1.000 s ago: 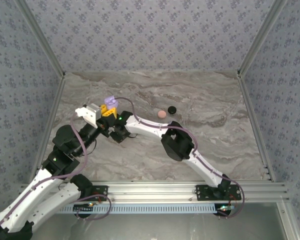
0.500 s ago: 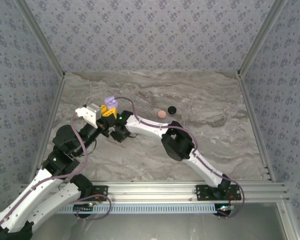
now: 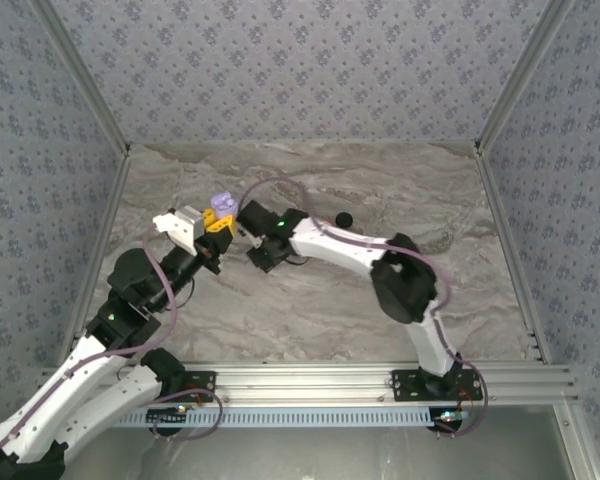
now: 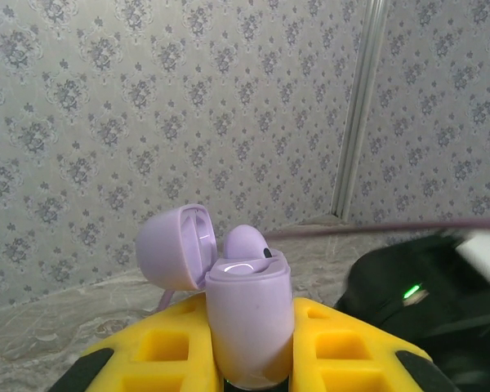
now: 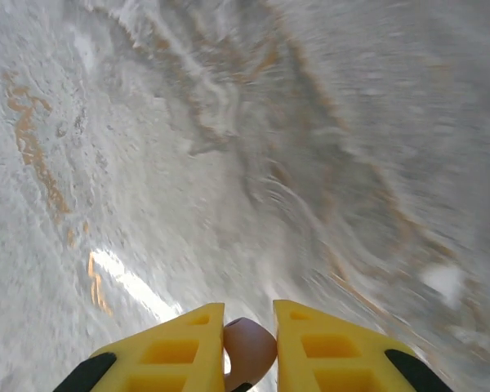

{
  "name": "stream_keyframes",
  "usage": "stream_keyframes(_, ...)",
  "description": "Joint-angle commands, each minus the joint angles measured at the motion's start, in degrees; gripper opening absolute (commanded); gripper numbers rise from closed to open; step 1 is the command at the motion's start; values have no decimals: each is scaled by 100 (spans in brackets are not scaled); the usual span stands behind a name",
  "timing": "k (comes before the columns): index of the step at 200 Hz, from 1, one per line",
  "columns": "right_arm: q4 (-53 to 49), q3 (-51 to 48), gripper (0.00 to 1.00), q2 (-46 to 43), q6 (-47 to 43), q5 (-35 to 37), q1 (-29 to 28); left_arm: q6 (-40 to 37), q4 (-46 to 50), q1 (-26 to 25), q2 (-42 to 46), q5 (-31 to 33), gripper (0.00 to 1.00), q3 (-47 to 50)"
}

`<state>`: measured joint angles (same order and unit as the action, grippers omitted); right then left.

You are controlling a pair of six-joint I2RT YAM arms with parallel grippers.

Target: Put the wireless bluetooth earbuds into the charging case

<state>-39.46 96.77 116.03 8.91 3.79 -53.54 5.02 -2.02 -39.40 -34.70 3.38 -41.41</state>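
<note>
The left gripper (image 3: pixel 217 221) clamps a lavender charging case (image 4: pixel 249 314) between its yellow fingers (image 4: pixel 167 347), holding it upright above the left part of the marbled worktop (image 3: pixel 430 200). The case's lid (image 4: pixel 175 245) is swung open to the left, and a lavender earbud (image 4: pixel 245 242) sits in the mouth of the case. Just beside it, the right arm (image 3: pixel 330 250) reaches across from the right, its dark wrist with a green light (image 4: pixel 408 291) showing close to the case in the left wrist view. The right gripper (image 5: pixel 250 327) is closed narrowly on a pale pink earbud (image 5: pixel 247 351), pinched between its yellow fingers (image 5: pixel 175 343) above the worktop, which is blurred in the right wrist view. A black round disc lies on the worktop, to the right of both grippers and apart from them.
</note>
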Motion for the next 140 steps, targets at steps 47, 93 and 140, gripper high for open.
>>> stream_keyframes(47,987,-1868,20,-3049,-810,-259,865,450,-979,-6,-1002,-778,0,89)
stream_keyframes(93,1145,-2230,19,-4376,-1698,-675,1256,408,-1069,-13,-1879,-1908,0,-333)
stream_keyframes(140,1561,-2355,19,-4958,-2538,-1100,1202,297,-1380,-20,-2456,-2963,0,-440)
